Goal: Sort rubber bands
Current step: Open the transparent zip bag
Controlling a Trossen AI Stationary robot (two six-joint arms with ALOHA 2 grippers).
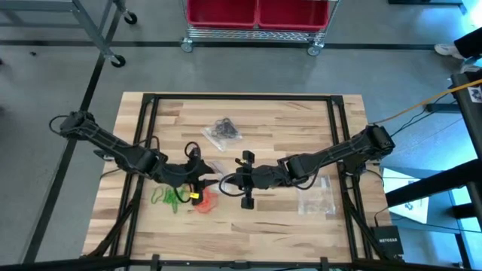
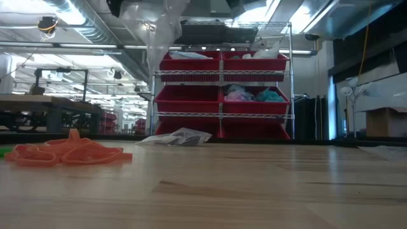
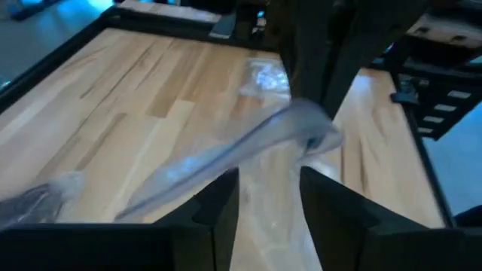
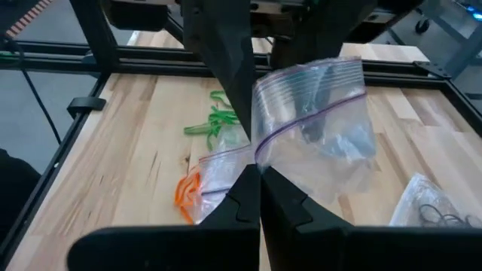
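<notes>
Meanwhile the right claw [image 4: 260, 192] pinches a clear bag [image 4: 312, 120] above orange bands [image 4: 186, 192]; left claw [image 3: 267, 199] parted.

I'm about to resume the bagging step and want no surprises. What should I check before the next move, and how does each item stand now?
1. Right gripper holds the clear bag: ok, fingers shut on its edge.
2. Left gripper grips the bag: not ok, fingers apart with the plastic loose between them.
3. Bag mouth open for loading: cannot tell.
4. Green bands and orange bands lie apart on the table: ok, two separate piles.
5. Black bands already bagged: ok, in the bag of black bands toward the far edge.
6. Spare empty bag within reach: ok, beside the right arm.
</notes>
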